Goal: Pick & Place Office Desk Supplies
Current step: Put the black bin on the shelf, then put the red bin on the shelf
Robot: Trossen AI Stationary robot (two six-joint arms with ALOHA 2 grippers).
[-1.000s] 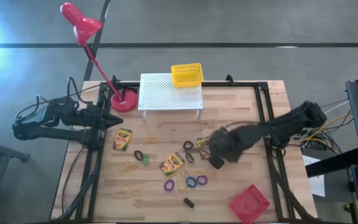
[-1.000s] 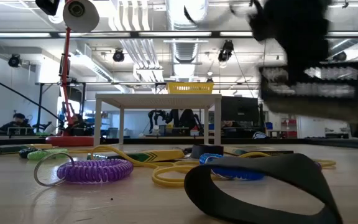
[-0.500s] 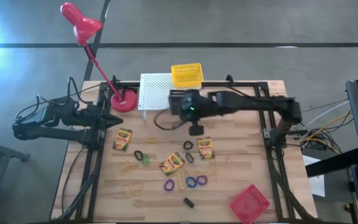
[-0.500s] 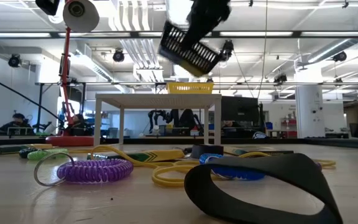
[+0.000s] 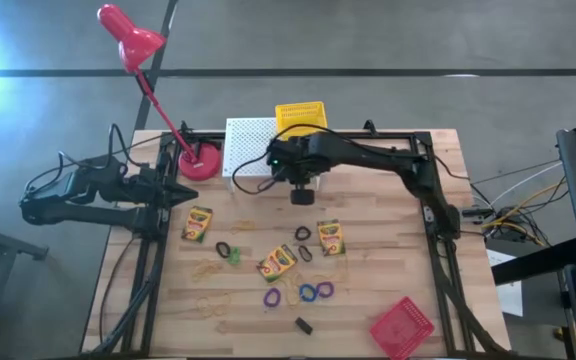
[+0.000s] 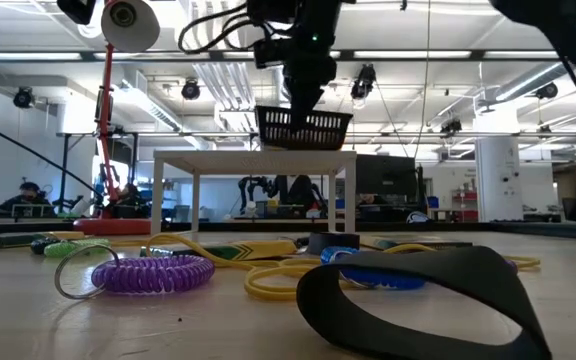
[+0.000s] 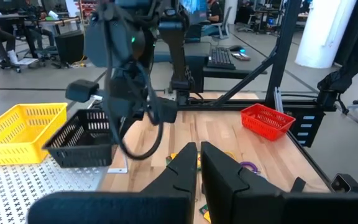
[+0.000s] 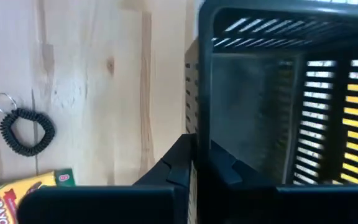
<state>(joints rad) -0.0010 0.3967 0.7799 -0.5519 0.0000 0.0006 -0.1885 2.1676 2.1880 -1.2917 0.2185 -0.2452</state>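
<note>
Fingers of the right arm (image 6: pixel 303 100) pinch the wall of a black mesh basket (image 6: pixel 304 128), holding it over the white perforated rack (image 5: pixel 258 150) beside a yellow basket (image 5: pixel 300 117). Crayon boxes (image 5: pixel 278 262) and elastic loops (image 5: pixel 315 292) lie on the desk (image 5: pixel 388 260) below these fingers. Left fingers (image 7: pixel 197 163) sit nearly together, empty, well aside.

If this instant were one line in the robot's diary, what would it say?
right gripper: holds black basket by its rim, at white rack, beside yellow basket | left gripper: shut, idle at table's left edge | supplies: on table
</note>
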